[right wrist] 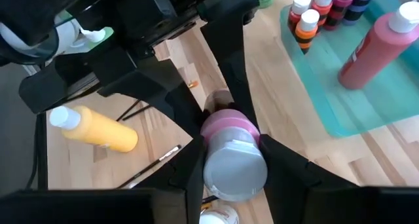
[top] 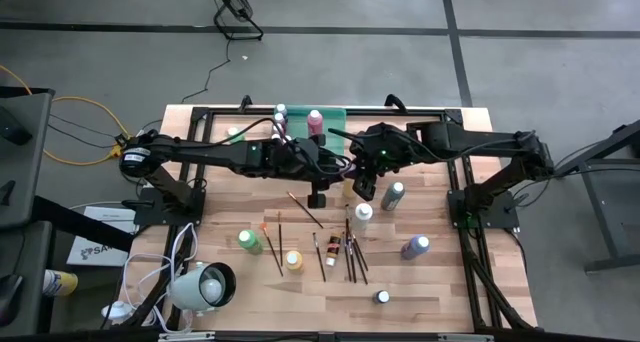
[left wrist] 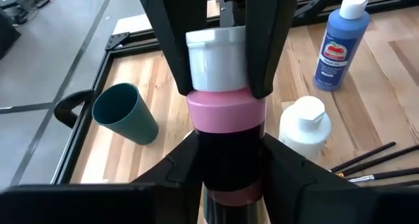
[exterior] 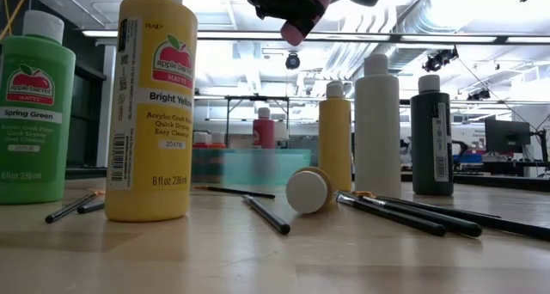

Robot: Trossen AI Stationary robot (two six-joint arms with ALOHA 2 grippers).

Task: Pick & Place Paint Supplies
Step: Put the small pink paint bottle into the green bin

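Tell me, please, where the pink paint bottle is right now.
The pink paint bottle is off the table at its centre, gripped by both the left gripper and the right gripper, near the green tray.

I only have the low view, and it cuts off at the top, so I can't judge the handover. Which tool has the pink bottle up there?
Observer: Both. The left tool grips the pink bottle around its body, and the right tool is clamped on its white cap.
Operator: Is it above the tray?
Observer: No. The right wrist view shows bare wooden table under the bottle, with the green tray off to one side.
Operator: Is there anything in the tray?
Observer: Yes, a red bottle and a row of small bottles along one edge.
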